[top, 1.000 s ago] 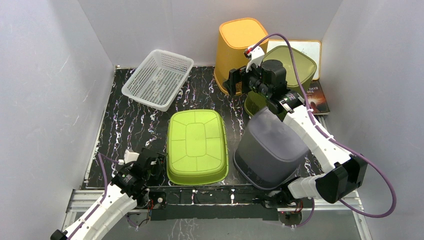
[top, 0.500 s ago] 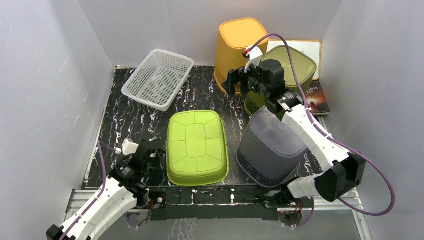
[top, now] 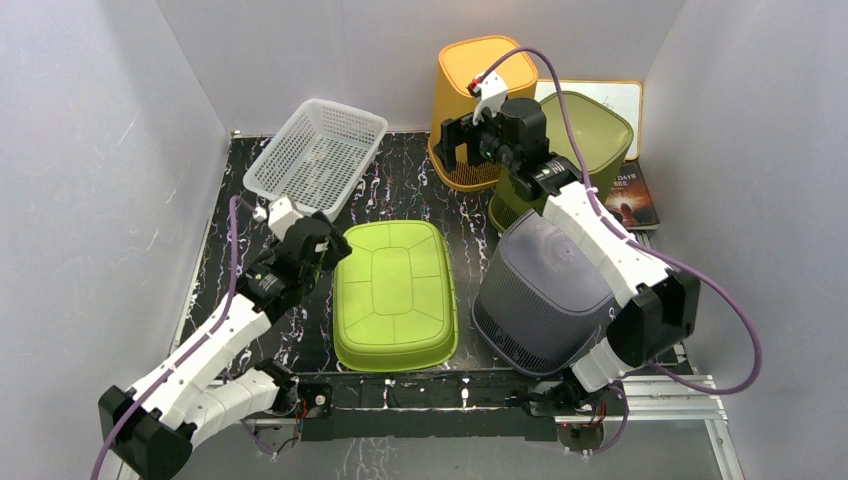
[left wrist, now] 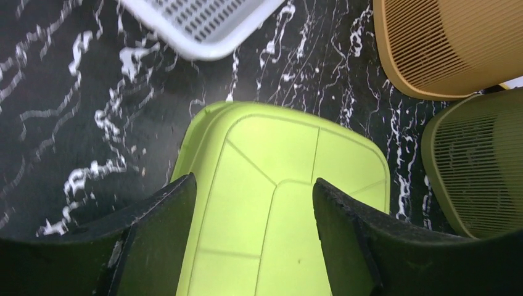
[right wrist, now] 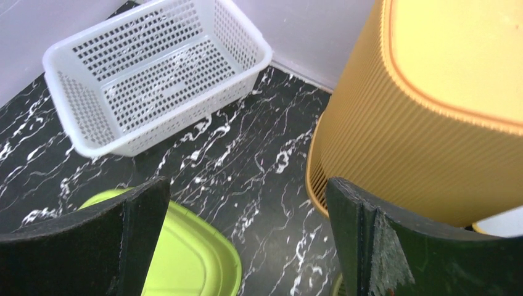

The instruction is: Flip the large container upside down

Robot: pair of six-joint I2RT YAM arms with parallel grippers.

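A large grey ribbed bin (top: 540, 290) stands bottom-up at the front right, with nothing holding it. A lime green tub (top: 392, 290) lies bottom-up in the front middle. It also shows in the left wrist view (left wrist: 290, 142) and the right wrist view (right wrist: 185, 253). My left gripper (top: 318, 250) is open and empty, hovering over the tub's left edge; its jaws (left wrist: 253, 185) stand wide apart above the tub's bottom. My right gripper (top: 455, 140) is open and empty beside the orange bin (top: 480, 75), well behind the grey bin. Its jaws (right wrist: 247, 185) are apart over bare table.
The orange bin (right wrist: 444, 92) and an olive bin (top: 590, 120) stand bottom-up at the back right. A white mesh basket (top: 315, 158) sits upright at the back left. A book (top: 632, 195) and a white board (top: 620, 95) lie by the right wall. White walls enclose three sides.
The grey bin went from tilted and blurred to resting bottom-up. My right gripper drew back and left toward the orange bin. My left arm swung from the front-left corner forward to the lime tub's left edge.
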